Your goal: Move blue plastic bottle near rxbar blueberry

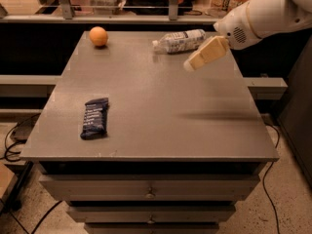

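The claw (191, 64) hovers over the far right part of the counter (161, 106), close to the blue plastic bottle (179, 40), which lies on its side; whether the claw is spread or pressed together I cannot tell; the rxbar blueberry (94, 117) lies at the near left, well apart.

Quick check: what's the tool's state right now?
Tool: holds nothing; open or closed cannot be told. It hovers in the air beside the blue plastic bottle.
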{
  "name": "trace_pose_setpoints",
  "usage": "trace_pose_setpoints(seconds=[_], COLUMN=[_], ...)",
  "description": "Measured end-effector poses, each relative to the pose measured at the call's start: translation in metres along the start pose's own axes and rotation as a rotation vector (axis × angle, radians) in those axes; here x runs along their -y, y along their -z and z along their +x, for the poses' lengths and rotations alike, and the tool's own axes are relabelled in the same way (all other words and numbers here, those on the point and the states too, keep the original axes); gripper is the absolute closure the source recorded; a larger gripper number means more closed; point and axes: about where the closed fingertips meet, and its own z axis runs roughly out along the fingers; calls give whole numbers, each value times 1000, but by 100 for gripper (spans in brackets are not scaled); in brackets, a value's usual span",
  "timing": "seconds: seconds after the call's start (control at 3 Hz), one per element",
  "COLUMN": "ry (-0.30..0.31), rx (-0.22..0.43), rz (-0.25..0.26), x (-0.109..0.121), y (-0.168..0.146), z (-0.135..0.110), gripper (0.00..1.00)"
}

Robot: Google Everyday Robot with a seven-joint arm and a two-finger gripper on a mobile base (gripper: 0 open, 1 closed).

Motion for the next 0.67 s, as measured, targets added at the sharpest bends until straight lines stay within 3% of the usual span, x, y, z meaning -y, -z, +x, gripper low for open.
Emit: trace_pose_setpoints(seconds=[0.67], ry=[14], rx=[72], rz=[-40], x=[29], y=[-68], z=[-19], gripper=[0])
